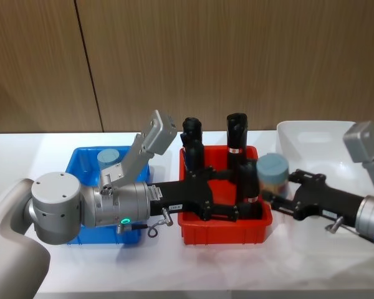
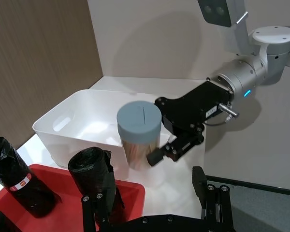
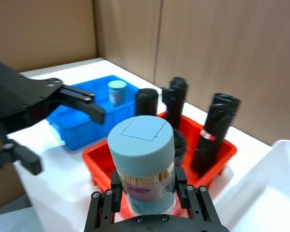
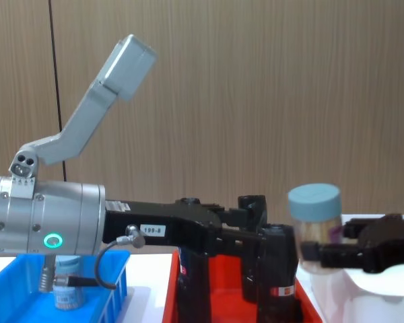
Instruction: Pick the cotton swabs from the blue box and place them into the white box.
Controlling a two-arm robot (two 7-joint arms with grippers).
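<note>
Right gripper clamped on a small clear plastic jar of cotton swabs with pale blue lid; jar upright, in the air over the right edge of the red plastic crate, just short of the glossy white plastic bin. Left gripper over the crate, fingers spread, holding nothing. Second swab jar stands in the bright blue plastic basket.

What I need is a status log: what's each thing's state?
Right hand: shut on held swab jar
Held swab jar: lidded, upright, airborne
Left hand: open over red crate
Second swab jar: lidded, upright in blue box
White box: no jar seen inside
Black rolls: upright
</note>
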